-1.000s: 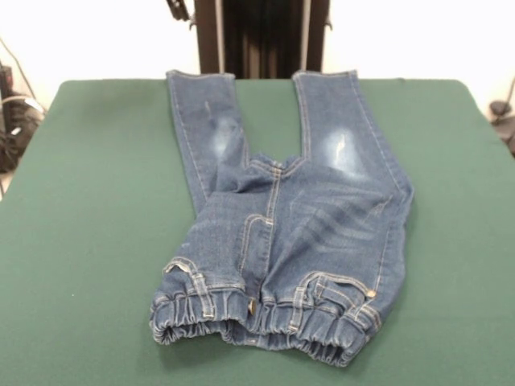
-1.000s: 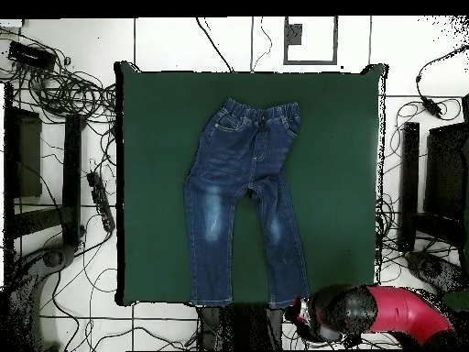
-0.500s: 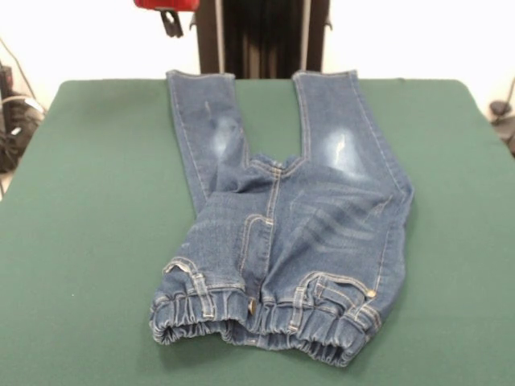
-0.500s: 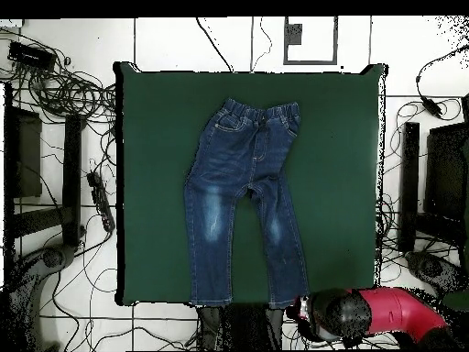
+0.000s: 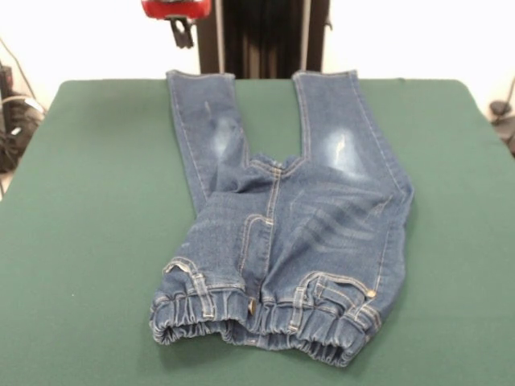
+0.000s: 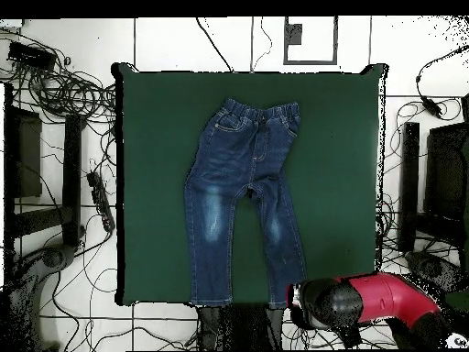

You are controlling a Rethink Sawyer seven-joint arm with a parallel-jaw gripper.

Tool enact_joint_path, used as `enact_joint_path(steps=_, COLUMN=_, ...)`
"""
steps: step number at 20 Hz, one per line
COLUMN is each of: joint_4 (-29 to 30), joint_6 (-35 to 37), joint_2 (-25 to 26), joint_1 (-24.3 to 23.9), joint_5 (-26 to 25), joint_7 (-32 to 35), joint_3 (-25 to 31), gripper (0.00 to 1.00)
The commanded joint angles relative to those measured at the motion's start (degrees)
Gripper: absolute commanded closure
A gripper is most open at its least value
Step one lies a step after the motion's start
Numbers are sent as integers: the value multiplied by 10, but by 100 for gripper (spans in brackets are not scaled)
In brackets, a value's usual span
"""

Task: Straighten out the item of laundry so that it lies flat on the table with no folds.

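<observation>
The item of laundry (image 5: 282,233) is a small pair of blue jeans lying on the green table (image 5: 88,209). Its gathered waistband is at the near edge and both legs run to the far edge. The denim is creased around the crotch, and the left hip is folded in over itself. In the overhead view the jeans (image 6: 243,192) lie about at the table's (image 6: 339,165) middle, waistband at the top. My gripper (image 5: 183,34) hangs under the red arm head, above the far edge beside the left leg's hem. It touches nothing. The arm head (image 6: 322,305) sits at the table's bottom edge.
Tangled cables (image 6: 64,92) cover the floor left of the table, with dark racks (image 6: 23,156) on the left and more equipment (image 6: 444,183) on the right. More cables (image 5: 12,121) show at the front view's left edge.
The red arm head has come down into the front view and shifted slightly right, bringing the gripper closer to the table's far edge. The jeans have not moved.
</observation>
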Motion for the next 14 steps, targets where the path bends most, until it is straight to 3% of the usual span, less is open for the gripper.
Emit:
enact_joint_path(steps=1, joint_4=-48, joint_6=-77, joint_2=14, joint_1=39, joint_5=2, joint_7=-87, joint_3=103, gripper=100)
enact_joint_path(steps=14, joint_4=-108, joint_6=-40, joint_2=39, joint_1=91, joint_5=-47, joint_7=-75, joint_3=49, gripper=100)
